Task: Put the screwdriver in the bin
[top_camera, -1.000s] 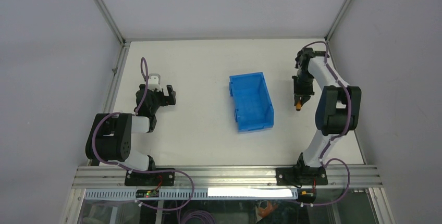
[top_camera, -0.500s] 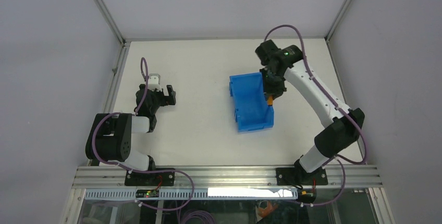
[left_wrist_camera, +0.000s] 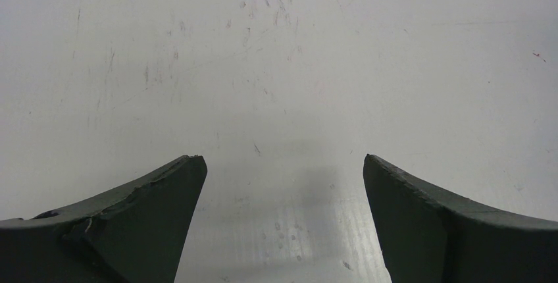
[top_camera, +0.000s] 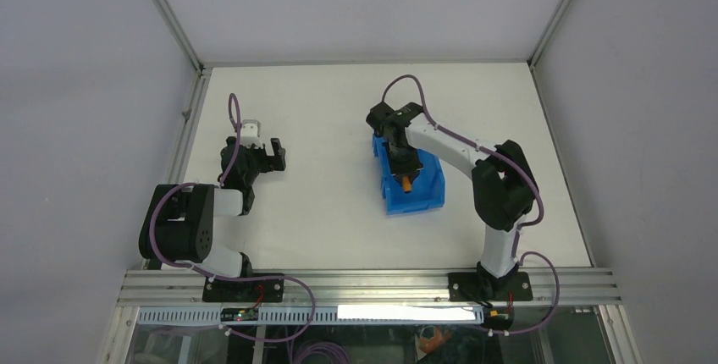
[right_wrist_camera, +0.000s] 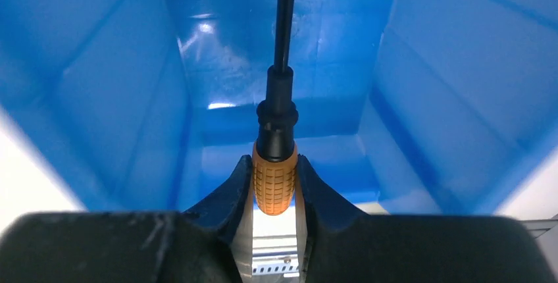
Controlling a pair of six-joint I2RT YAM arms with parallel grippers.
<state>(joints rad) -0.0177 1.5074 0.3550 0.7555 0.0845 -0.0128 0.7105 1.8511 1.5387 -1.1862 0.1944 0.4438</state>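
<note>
White surface point(top_camera: 322, 212) boxed in by pale grey walls point(top_camera: 85, 85), with metal frame posts rising at the far corners. A slotted aluminium rail point(top_camera: 372, 284) runs along the near edge and carries both arm bases. Purple cables point(top_camera: 233, 114) loop off each arm. The left wrist view shows the surface close up: fine scratches, scuffs and small specks, with a soft shadow between the fingers.

The bin point(top_camera: 428, 193) is bright blue and sits a little right of centre, its long axis running near to far and slightly skewed. Its glossy inner walls catch the light.

The right arm reaches in over the bin from the right. The right tool point(right_wrist_camera: 275, 171) is clenched on the screwdriver point(right_wrist_camera: 283, 99), gripping the ribbed orange handle. The black collar and thin black shaft point ahead and down into the bin's interior. From above, the orange handle shows inside the bin's outline. Whether the tip touches the bin floor cannot be told.

The left tool point(left_wrist_camera: 283, 164) is released, jaws wide apart, holding nothing. It sits low over bare surface at the left, well apart from the bin.
</note>
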